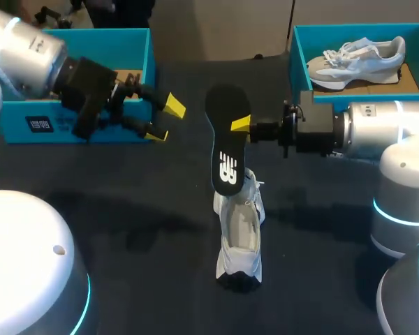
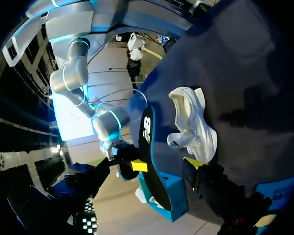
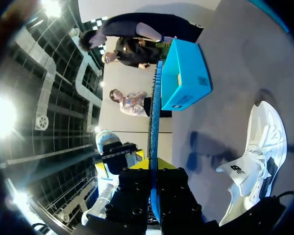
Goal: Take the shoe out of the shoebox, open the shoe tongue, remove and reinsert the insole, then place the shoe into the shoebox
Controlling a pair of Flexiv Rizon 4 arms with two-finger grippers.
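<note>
Far left at the back of the dark desk (image 1: 146, 230) sits a blue shoebox (image 1: 28, 125). My L arm (image 1: 28, 49) comes in over it from the left corner. L gripper (image 1: 165, 120) hangs in the air just right of that box. Its fingers are spread wide w/ nothing btw them, yellow tips pointing toward the desk ctr. Next over is the black insole (image 1: 225, 139), out of the shoe and up in the air, held roughly on end. Its broad face is toward the head cam, w/ a white logo on the lower half. In the L wrist view it's ahead of my open L fingers, not touching them. In the head view its lower end overlaps the shoe's laced end, but the L wrist view shows a gap btw the two. The white shoe (image 1: 239, 234) stands on its sole near the desk ctr, below the insole, opening up, dark end nearest me. R wrist view shows its tongue (image 3: 236, 170) flipped out of the opening. R gripper (image 1: 239, 125) comes in level from the right and is clamped on the insole's right edge, abt midway along. One yellow tip shows on the near face, and the R wrist view has the insole edge-on btw both fingers. Far right at the back, a second blue shoebox (image 1: 297, 66) holds a pale shoe (image 1: 356, 59) lying on its side.
</note>
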